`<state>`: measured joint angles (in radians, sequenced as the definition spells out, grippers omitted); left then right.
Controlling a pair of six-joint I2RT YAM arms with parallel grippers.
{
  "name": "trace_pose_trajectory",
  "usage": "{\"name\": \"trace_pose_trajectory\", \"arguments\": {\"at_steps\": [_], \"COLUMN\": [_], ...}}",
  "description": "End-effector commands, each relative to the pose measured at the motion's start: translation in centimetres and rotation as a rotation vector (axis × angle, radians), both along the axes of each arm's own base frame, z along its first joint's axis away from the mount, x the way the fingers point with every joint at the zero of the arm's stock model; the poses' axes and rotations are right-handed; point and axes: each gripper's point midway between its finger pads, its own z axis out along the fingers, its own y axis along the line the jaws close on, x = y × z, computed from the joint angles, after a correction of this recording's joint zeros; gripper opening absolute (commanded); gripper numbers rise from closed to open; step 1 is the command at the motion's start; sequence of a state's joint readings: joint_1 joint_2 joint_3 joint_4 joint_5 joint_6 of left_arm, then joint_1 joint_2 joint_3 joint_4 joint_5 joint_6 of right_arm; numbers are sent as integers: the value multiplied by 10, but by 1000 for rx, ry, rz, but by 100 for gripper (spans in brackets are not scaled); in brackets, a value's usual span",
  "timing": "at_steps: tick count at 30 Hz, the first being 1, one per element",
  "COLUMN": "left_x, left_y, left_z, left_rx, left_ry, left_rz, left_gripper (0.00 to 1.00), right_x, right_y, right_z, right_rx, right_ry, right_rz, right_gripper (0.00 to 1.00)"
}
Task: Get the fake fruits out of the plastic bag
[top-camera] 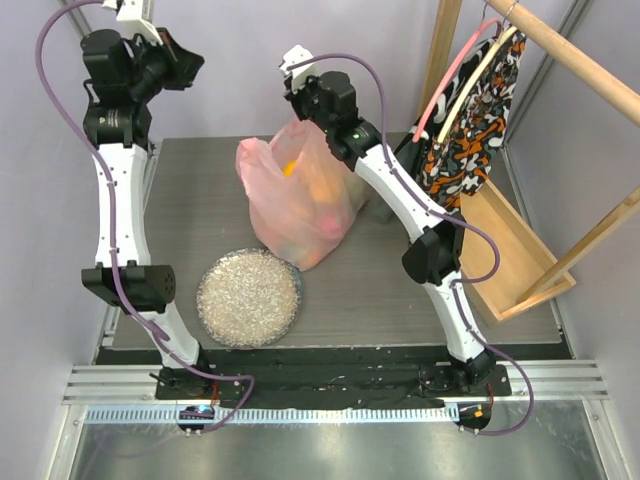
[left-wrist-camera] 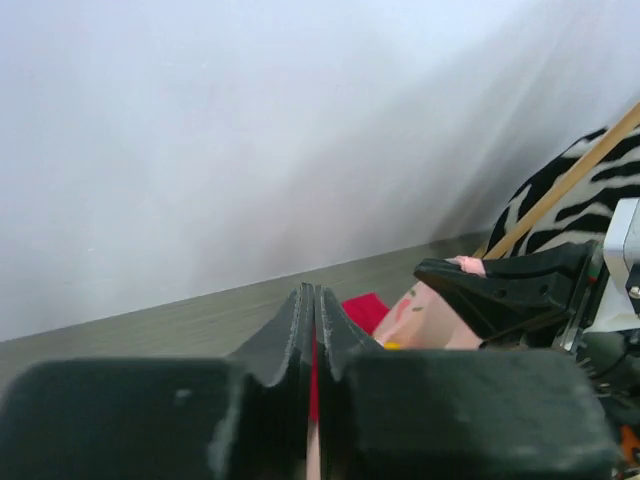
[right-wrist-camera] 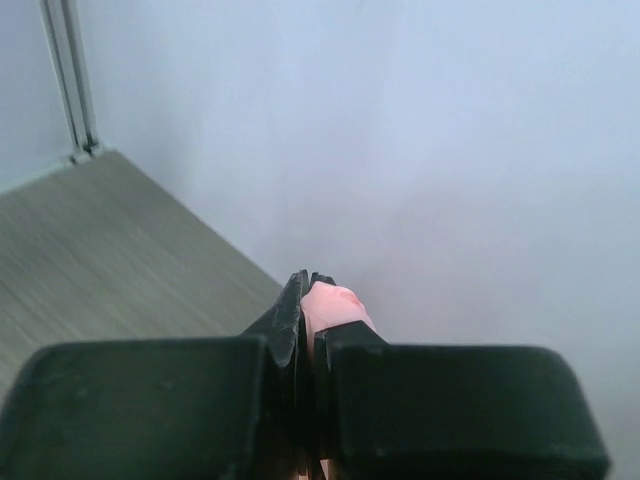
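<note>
**Right fingers pinch the bag's top, fruits all inside**

The right fingers (right-wrist-camera: 308,281) are clamped tight on a scrap of pale pink film. That's the bag (top-camera: 300,200), caught at its top, high above the bench (top-camera: 190,200). My read is that the pinch holds the mouth up and steady so the other arm can reach in, or so the bag can be tipped.

The bag sits bulging around the middle of the bench, a little toward the far edge. One yellow fruit shows bare in the bag's open mouth, the others only as orange and pink blurs through the film, and none is out. Which fruit is which, I can't tell.

The left fingers (left-wrist-camera: 314,290) are pressed together in the air over the far left corner, well apart from the bag. A thin red line shows in the slit between them. Whether that is something gripped or just something red lying beyond, I cannot tell. Pressed together like that, they would have to open before picking anything.

A glittery plate (top-camera: 248,297) lies just beside the bag on its near side, toward the near edge, and looks a likely landing spot. Over the right part of the bench, a patterned garment (top-camera: 470,130) hangs from a wooden rack (top-camera: 560,60) close by the right arm, so that arm has little room to swing. The main obstacle is the bag's own crumpled film, folded over the fruits.
</note>
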<state>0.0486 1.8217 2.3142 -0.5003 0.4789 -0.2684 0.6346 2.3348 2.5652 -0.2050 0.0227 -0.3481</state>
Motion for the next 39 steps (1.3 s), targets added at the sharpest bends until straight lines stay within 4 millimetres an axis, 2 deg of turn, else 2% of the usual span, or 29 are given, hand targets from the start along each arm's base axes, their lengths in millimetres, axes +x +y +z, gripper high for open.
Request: {"name": "trace_pose_trajectory", "arguments": {"at_steps": [1,2,3,4,5,6,7,9,10,12,13,17,22,29,32,34,35,36,38,39], "left_x": [-32,-37,-52,-59,-70,-77,-95,-107,-117,-123,-129,-122,-126,-168,-178,-181,-181,-179,-168,-161], "left_y": [-12,-18,-22,-28,-35,-43,-63,-76,-90,-94,-101,-100,-85,-74,-61,-56,-53,-52,-48,-44], "left_z": [16,4,-12,-26,-34,-64,-66,-90,-99,-112,-121,-145,-165,-172,-199,-226,-234,-239,-248,-246], "left_rx": [-99,-111,-121,-125,-122,-118,-83,-59,-49,-38,-27,44,136,200,238,262,275,283,320,324], "left_ry": [9,43,92,131,150,224,222,306,339,382,400,450,507,586,660,734,758,767,771,764], "left_rz": [-55,-85,-97,-115,-146,-173,-227,-237,-260,-237,-244,-187,-130,-157,-98,-82,-69,-65,-45,-31], "left_gripper": [39,49,56,73,76,79,81,82,81,81,81,81,79,81,81,82,79,63,39,16], "right_x": [-78,-77,-77,-68,-56,-51,-45,-37,-37,-36,-36,-43,-43,-41,-40,-41,-41,-41,-40,-39], "right_y": [-12,-12,-16,-15,-28,-35,-39,-55,-60,-67,-65,-65,-66,-65,-64,-62,-61,-60,-57,-55], "right_z": [185,181,182,162,154,147,131,120,110,101,88,80,71,54,49,44,43,38,30,26], "right_rx": [305,304,305,287,288,306,293,294,292,280,264,254,228,213,218,215,213,207,195,193], "right_ry": [-380,-360,-347,-298,-274,-236,-190,-148,-115,-89,-61,-21,4,44,64,78,81,93,107,114], "right_rz": [128,130,125,115,77,64,49,12,1,-13,-11,4,-1,-6,-3,2,6,8,16,19], "right_gripper": [1,1,1,1,1,1,1,1,1,1,1,1,1,1,1,1,1,1,1,1]}}
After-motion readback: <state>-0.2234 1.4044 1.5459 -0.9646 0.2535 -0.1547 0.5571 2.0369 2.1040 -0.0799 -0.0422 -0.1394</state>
